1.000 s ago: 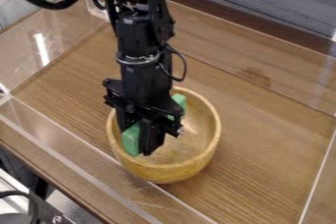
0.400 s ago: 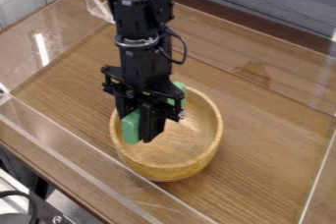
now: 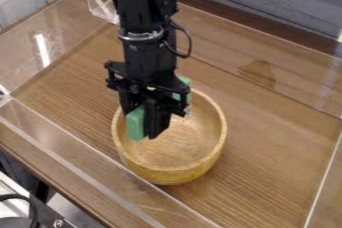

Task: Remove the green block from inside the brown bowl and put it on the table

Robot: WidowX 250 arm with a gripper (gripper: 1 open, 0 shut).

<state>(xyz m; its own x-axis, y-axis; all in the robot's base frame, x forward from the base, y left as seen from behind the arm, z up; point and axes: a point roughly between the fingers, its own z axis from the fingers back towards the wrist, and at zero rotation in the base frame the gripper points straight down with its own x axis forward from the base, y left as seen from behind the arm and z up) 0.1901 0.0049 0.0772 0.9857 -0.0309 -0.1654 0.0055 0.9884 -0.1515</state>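
Tool (image 3: 146,130) has lifted slightly, gripping green block (image 3: 135,123); next, clear bowl's (image 3: 170,175) rim toward three o'clock, bench (image 3: 267,142).

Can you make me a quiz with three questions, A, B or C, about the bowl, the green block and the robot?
1. Where is the bowl?
A) on the floor B) on the table C) on the gripper
2. What color is the bowl?
A) tan B) blue C) red
3. How is the bowl standing?
A) upside down B) on its side C) opening upward

1: B, its base sits on the wood-grain top.
2: A, its wood looks light tan.
3: C, we can see down inside it.
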